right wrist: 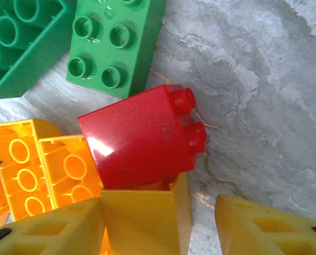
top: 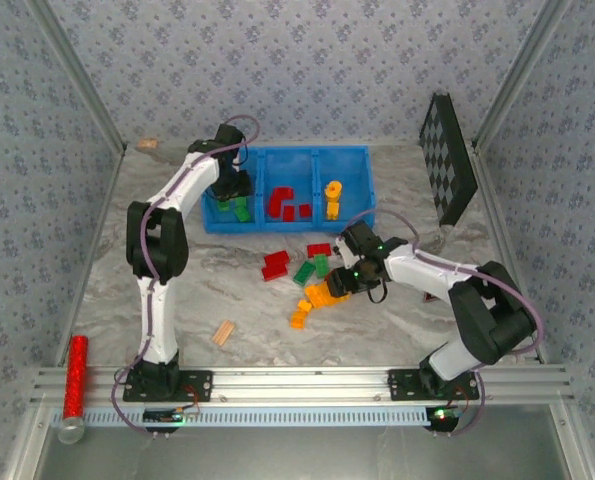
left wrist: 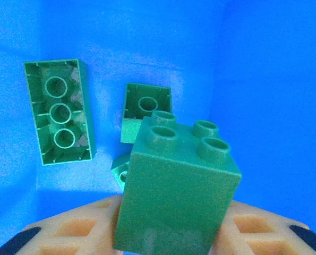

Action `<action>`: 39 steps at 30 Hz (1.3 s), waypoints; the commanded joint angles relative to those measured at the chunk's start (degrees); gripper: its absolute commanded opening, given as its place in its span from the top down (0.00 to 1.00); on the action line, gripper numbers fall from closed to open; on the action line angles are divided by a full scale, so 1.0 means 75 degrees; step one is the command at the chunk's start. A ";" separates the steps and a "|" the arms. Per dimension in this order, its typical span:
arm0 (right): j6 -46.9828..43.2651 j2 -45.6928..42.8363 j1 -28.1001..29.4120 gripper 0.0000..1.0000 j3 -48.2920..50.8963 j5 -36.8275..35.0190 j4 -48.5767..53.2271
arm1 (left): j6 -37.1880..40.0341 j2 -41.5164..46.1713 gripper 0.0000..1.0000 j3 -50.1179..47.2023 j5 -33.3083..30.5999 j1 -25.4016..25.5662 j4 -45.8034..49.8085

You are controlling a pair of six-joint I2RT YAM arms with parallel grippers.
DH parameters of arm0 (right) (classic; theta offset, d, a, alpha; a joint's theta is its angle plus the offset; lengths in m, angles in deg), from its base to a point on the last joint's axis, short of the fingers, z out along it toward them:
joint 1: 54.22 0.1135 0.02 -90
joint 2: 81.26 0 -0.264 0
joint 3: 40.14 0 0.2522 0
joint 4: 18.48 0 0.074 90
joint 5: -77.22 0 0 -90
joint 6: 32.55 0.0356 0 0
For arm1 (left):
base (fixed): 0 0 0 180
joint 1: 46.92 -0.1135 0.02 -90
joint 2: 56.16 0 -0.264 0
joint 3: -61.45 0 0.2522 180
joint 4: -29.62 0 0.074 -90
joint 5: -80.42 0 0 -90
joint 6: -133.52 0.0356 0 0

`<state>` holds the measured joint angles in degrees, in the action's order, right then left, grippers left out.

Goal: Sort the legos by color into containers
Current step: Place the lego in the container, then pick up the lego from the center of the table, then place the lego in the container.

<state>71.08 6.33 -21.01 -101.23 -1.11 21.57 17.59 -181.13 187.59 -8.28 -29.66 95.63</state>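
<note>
The left gripper [top: 231, 188] clasps a green brick [left wrist: 176, 196] over the left compartment [left wrist: 269, 79] of the bin [top: 312, 150] (other green bricks [left wrist: 59, 111] lie on its floor). The right gripper [top: 343, 286] stands part open over the table [right wrist: 264, 95], its fingers [right wrist: 264, 226] astride a yellow brick [right wrist: 142, 223], with a gap on one side and a red brick [right wrist: 139, 141] touching it.

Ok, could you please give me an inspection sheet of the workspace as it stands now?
Surface: marbled tabletop, nothing spilled.
Job's things: blue bin holds green bricks left, red bricks middle, orange-yellow bricks right; loose bricks of all three colours lie before it.
Clutter: wooden block; red glittery cylinder by the near rail; checkerboard at the right wall.
Grippers: left gripper inside the left compartment, holding a green brick; right gripper open around a loose orange-yellow brick.
Cables: purple cables along both arms.
Surroundings: patterned walls, metal frame.
</note>
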 commanded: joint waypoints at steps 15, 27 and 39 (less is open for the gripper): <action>-0.0049 -0.0327 -0.0416 0.67 0.0327 0.0005 0.0142 | 0.0220 0.0435 0.52 0.0032 0.0198 -0.0068 0.0389; -0.0232 -0.1056 -0.0961 0.74 -0.1294 -0.0049 0.1334 | 0.1182 0.2080 0.46 -0.1683 -0.0107 0.0390 0.0577; -0.1143 0.0488 -0.1495 0.75 -0.4153 -0.0600 0.1128 | 0.1963 0.3642 0.44 -0.3932 0.0472 0.1180 -0.0250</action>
<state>65.07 6.18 -31.76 -129.40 -3.34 30.59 29.06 -156.63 160.97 -7.05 -22.29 96.18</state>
